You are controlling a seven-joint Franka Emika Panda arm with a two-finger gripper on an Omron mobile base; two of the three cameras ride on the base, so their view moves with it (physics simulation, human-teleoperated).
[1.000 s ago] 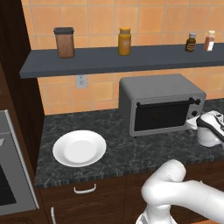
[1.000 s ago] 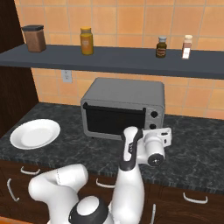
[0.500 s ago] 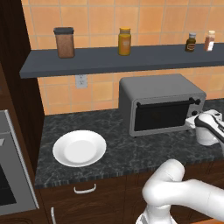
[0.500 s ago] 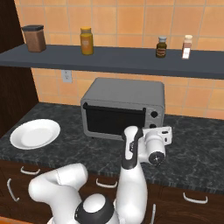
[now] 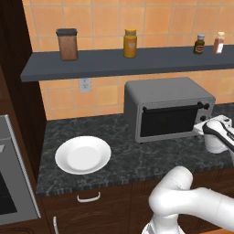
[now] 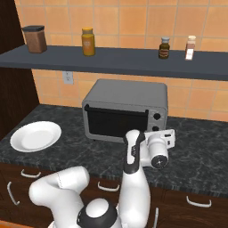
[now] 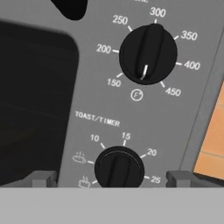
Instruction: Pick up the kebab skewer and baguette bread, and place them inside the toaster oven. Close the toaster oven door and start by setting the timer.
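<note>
The toaster oven [image 5: 169,109] [image 6: 124,111] stands on the dark counter with its dark glass door [image 5: 171,121] shut. My hand [image 5: 214,133] [image 6: 156,149] hovers in front of its right-hand knob column. In the hand view my gripper [image 7: 111,179] is open, one fingertip [image 7: 41,178] on each side of the toast/timer knob [image 7: 119,168], close to the panel. Whether the tips touch the knob I cannot tell. The kebab skewer and baguette bread are hidden.
An empty white plate [image 5: 83,155] [image 6: 35,136] lies on the counter left of the oven. The temperature knob [image 7: 148,54] sits above the timer knob. A shelf [image 5: 123,61] with several jars runs above. A built-in steel oven [image 5: 9,183] stands at far left.
Almost nothing differs. The hand stays in front of the knobs, shifted only a trace, and the jaws stay open.
</note>
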